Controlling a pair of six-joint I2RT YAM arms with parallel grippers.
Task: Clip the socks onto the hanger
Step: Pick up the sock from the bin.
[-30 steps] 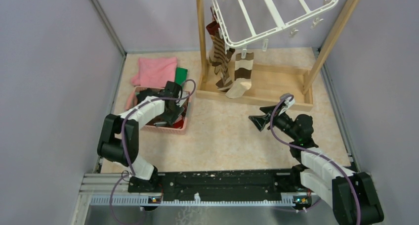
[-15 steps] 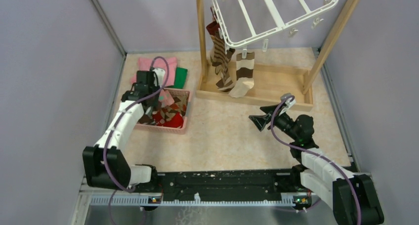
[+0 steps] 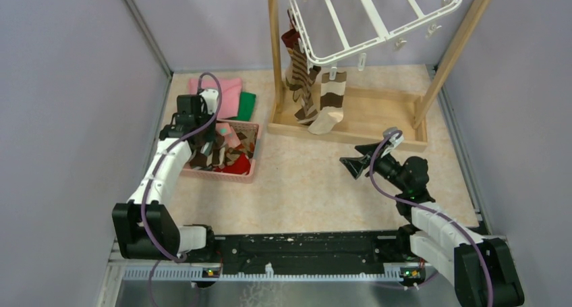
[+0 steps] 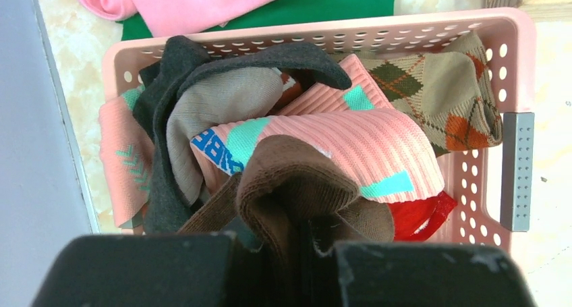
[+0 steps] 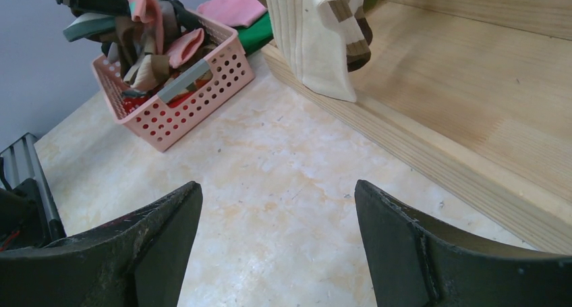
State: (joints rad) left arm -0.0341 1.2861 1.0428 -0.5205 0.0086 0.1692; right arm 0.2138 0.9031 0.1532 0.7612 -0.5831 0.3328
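I see a beige table (image 3: 303, 185) walled in on three sides. A pink basket (image 3: 222, 175) sits along the table's left edge, toward the far left corner, heaped with socks: pink ribbed ones with teal marks, an argyle one, a grey one and something red.

My left gripper (image 4: 297, 243) is over the basket's left side. Its fingers are pressed together on the cuff of a brown sock (image 4: 297, 192), which bunches up between them on top of the pile. From above, the left arm stretches forward along the left edge, with its gripper (image 3: 201, 144) over the basket.

Behind the basket, in the far left corner, a pink cloth (image 3: 226, 91) lies partly over a green cloth (image 3: 247, 104).

A wooden frame (image 3: 378, 118) stands along the far edge, from the middle to the right. The white hanger (image 3: 379, 20) hangs high in it, tilted. Two socks dangle from clips at its near left corner: a brown-and-cream striped sock (image 3: 330, 101) and, just to its left, a darker patterned sock (image 3: 300, 84). Their toes reach the frame's base board.

My right gripper (image 3: 352, 165) hovers over the table's right half, just in front of the frame. Its fingers are spread wide with nothing between them, pointing toward the basket.
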